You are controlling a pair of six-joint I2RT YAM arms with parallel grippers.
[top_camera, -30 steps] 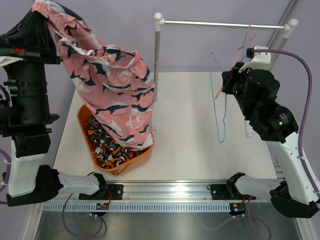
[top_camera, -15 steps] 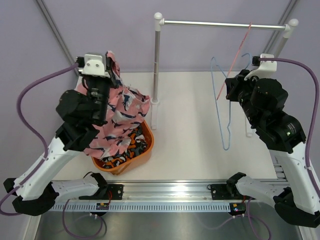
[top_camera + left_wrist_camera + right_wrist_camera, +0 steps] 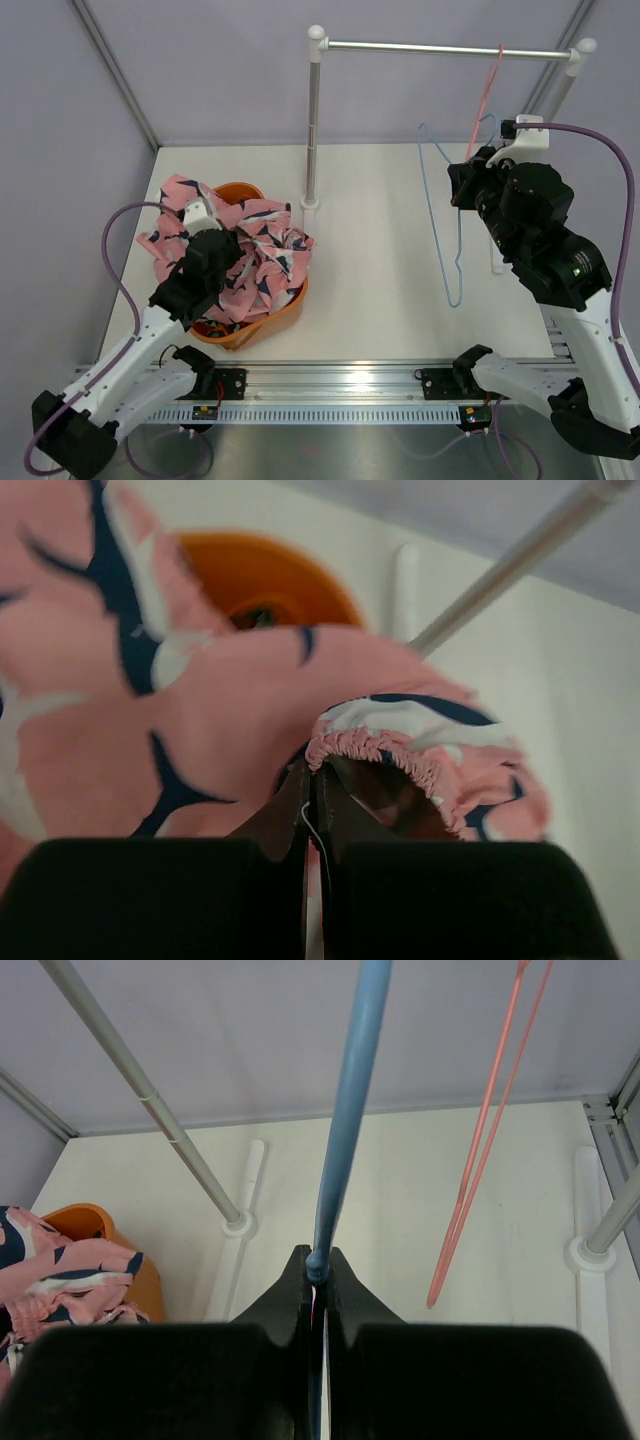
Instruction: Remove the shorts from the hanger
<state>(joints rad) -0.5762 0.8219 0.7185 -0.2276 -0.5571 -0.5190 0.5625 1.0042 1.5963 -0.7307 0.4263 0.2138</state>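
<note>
The pink shorts with navy and white blotches (image 3: 255, 245) lie crumpled over the orange basket (image 3: 288, 306). My left gripper (image 3: 205, 250) is low over the basket and shut on their gathered waistband (image 3: 370, 745); the pink fabric (image 3: 200, 710) fills the left wrist view. The camouflage shorts are hidden under the pink ones. My right gripper (image 3: 463, 185) is shut on the neck of a bare blue hanger (image 3: 455, 250), which shows in the right wrist view (image 3: 350, 1080) between the closed jaws (image 3: 318, 1265).
A bare pink hanger (image 3: 488, 80) hangs from the white rail (image 3: 440, 48) at its right end; it also shows in the right wrist view (image 3: 480, 1140). The rail's left post (image 3: 313, 130) stands just right of the basket. The basket rim (image 3: 260, 575) shows behind the fabric.
My left arm has come down from high up, bringing the pink shorts onto the basket, where they now lie bunched. The right arm and blue hanger have barely shifted.
</note>
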